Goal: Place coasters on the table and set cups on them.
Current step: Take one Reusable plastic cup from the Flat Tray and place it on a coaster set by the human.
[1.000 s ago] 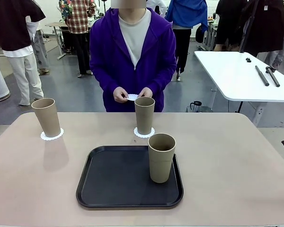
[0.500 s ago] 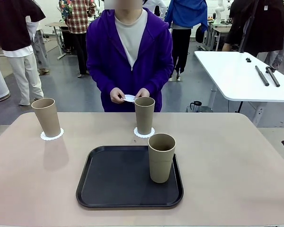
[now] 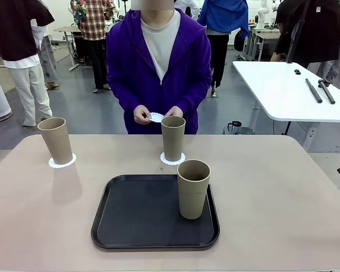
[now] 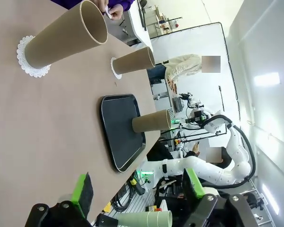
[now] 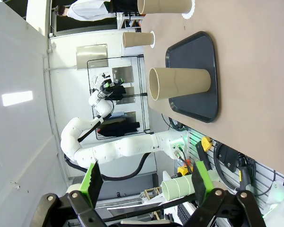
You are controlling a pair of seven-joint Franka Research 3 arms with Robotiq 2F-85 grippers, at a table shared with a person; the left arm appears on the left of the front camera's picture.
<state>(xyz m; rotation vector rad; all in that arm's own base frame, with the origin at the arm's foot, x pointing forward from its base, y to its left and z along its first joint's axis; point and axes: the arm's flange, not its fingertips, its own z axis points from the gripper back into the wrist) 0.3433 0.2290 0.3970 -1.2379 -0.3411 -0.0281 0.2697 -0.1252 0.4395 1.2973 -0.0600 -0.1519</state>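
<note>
Three tan cups stand on the beige table [image 3: 283, 192]. The left cup [image 3: 55, 140] sits on a white scalloped coaster [image 3: 62, 162]. The middle cup [image 3: 173, 137] sits on another coaster [image 3: 173, 159]. The third cup [image 3: 192, 188] stands on the black tray [image 3: 136, 215]. The person at the far side holds a third coaster [image 3: 156, 117] in both hands, above the table's far edge. My left gripper [image 4: 138, 189] is open and holds nothing, off the table's side, with the nearest cup [image 4: 66, 35] far ahead. My right gripper [image 5: 146, 181] is open too, away from the tray's cup [image 5: 180, 84].
The tray [image 4: 120, 130] lies in the middle near the robot's edge. A white table [image 3: 289, 90] with black rods stands at the back right. Other people stand farther back. The tabletop right of the tray is bare.
The person has swayed a little while holding the coaster. Cups, tray and right gripper have not moved; the left gripper has moved slightly.
</note>
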